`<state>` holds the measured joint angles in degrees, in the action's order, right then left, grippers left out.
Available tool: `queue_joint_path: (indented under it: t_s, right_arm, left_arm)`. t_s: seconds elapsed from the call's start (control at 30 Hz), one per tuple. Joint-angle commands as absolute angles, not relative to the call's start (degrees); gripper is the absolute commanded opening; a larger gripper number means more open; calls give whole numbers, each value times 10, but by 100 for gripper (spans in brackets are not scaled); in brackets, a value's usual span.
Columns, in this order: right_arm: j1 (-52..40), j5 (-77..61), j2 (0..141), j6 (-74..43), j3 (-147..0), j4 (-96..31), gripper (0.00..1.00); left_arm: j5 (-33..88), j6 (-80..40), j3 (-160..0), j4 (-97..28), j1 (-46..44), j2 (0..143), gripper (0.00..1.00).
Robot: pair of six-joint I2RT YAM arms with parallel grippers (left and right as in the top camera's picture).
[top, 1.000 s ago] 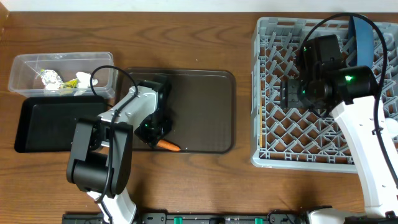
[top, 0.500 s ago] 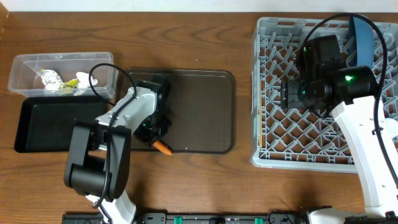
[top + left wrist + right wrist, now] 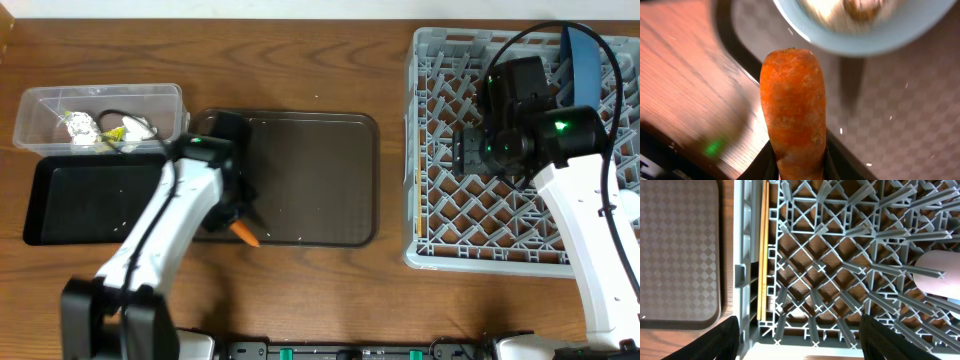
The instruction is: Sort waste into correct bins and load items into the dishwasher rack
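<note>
Carrot (image 3: 792,110), pinched endwise by the left gripper (image 3: 796,167) above the serving tray's (image 3: 320,180) front-left edge, could slip onto the tabletop (image 3: 320,290).

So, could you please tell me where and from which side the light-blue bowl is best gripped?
Take the light-blue bowl by its rim, coming straight down from above and straddling the thin wall. It sits upright on the brown tray with food inside, so a rim pinch should keep it level; its round outside would likely slip.
</note>
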<state>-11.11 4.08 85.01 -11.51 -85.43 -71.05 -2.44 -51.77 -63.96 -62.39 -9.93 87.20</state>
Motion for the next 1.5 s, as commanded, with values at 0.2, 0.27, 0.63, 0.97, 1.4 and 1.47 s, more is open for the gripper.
queue_joint_path:
  t_s: [0.2, 0.27, 0.63, 0.97, 1.4, 1.47]
  right_arm:
    - [-108, 50, 848, -111, -853, -715, 72]
    - [-108, 50, 848, -111, -853, -715, 72]
    - [-108, 49, 848, -111, -853, -717, 72]
    - [-108, 49, 848, -111, -853, -720, 72]
    - [-108, 49, 848, -111, -853, -722, 72]
    - [-108, 49, 848, -111, -853, -723, 72]
  left_arm:
    - [-142, -506, -637, -566, 72, 819, 26]
    - [-145, -506, -636, -542, 115, 824, 26]
    - [-144, -506, -636, -446, 265, 919, 36]
    - [-70, -498, -642, -453, 285, 952, 45]
    - [1, -327, -662, -438, 147, 841, 71]
    - [0, -286, -662, -428, 101, 843, 73]
